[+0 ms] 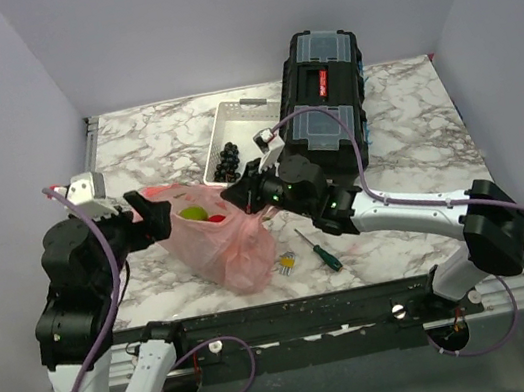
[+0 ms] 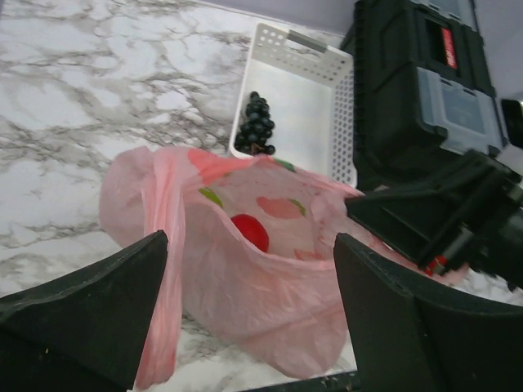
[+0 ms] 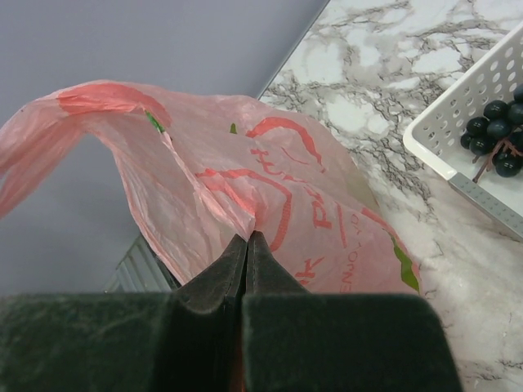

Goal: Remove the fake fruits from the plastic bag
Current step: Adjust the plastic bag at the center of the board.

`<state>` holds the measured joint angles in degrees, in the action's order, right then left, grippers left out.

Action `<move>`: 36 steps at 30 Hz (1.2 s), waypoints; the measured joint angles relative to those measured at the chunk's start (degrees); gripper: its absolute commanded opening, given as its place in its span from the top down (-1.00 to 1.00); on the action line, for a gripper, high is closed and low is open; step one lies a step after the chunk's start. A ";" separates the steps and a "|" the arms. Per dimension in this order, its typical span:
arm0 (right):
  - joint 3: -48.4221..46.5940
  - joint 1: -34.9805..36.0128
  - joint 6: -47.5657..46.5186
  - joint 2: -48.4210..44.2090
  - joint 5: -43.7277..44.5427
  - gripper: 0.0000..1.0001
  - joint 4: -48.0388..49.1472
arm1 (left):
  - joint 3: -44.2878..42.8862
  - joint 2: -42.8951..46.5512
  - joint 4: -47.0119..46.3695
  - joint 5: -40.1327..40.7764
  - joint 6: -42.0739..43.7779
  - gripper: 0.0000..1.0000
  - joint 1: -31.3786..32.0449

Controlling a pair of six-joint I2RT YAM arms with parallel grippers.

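Observation:
The pink plastic bag (image 1: 225, 243) lies on the marble table with its mouth held up. Inside it show a red fruit (image 2: 250, 231) and a yellow-green fruit (image 1: 193, 212), with the red fruit (image 1: 215, 218) beside it in the top view. My right gripper (image 3: 248, 238) is shut on the bag's (image 3: 310, 204) rim and holds it raised. At the bag's (image 2: 261, 302) left side my left gripper (image 2: 249, 241) stands open, its fingers (image 2: 98, 302) apart and gripping nothing. Any other fruits are hidden.
A white tray (image 1: 238, 117) holding black grapes (image 1: 229, 161) stands behind the bag. A black toolbox (image 1: 324, 88) sits to its right. A green-handled screwdriver (image 1: 319, 250) and a small yellow object (image 1: 285, 265) lie near the front edge.

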<state>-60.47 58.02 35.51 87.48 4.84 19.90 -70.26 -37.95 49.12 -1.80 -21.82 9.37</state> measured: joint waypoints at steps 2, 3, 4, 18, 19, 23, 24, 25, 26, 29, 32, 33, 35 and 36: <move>0.46 0.00 0.04 0.00 0.00 0.99 0.33 | 1.55 3.45 1.18 -2.69 -1.51 -0.67 0.00; 0.63 0.00 0.07 0.00 0.00 0.99 0.39 | 2.23 4.90 2.25 -4.00 -2.73 -0.67 0.02; 0.74 0.00 0.09 0.00 0.00 0.99 0.48 | 2.51 5.77 3.37 -4.85 -3.87 -0.67 0.02; 3.37 0.00 1.11 -0.48 -1.42 0.99 3.13 | 24.92 4.13 -2.91 -20.17 -27.02 -0.70 0.13; 3.69 0.00 1.14 -0.74 -1.51 0.99 3.17 | 25.68 3.06 -3.52 -20.11 -28.33 -0.70 0.13; 4.33 0.00 1.14 -1.38 -1.81 0.99 3.19 | 26.01 -0.98 -4.79 -16.57 -34.36 -0.73 0.13; 4.37 0.00 1.14 -1.46 -1.90 0.99 3.19 | 25.81 -1.75 -4.48 -15.17 -35.58 -0.74 0.13; 4.39 0.00 1.11 -1.51 -1.97 0.99 3.19 | 25.33 -2.95 -3.85 -13.49 -37.55 -0.75 0.13; 4.39 0.00 1.11 -1.55 -2.01 0.99 3.19 | 24.87 -4.24 -3.28 -12.31 -38.73 -0.77 0.13; 4.39 0.00 1.11 -1.55 -2.32 0.99 3.19 | 23.78 -8.07 -3.32 -10.47 -41.33 -0.77 0.13; 4.39 0.00 1.09 -1.55 -2.84 0.99 3.19 | 23.78 -11.78 -4.22 -9.27 -42.64 -0.47 0.48; 4.39 0.00 1.09 -1.55 -2.95 0.99 3.19 | 23.78 -12.41 -4.33 -9.01 -42.75 -0.21 0.52; 4.39 0.00 0.96 -1.55 -3.04 0.99 3.19 | 23.78 -13.62 -4.63 -8.02 -42.60 0.37 0.79; 4.39 0.00 0.87 -1.55 -3.02 0.99 3.17 | 23.78 -14.14 -4.66 -7.61 -42.12 0.61 0.83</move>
<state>-56.07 58.02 36.38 85.93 1.83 23.07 -46.48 -52.10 44.47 -9.41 -63.94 10.20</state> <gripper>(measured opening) 0.010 0.607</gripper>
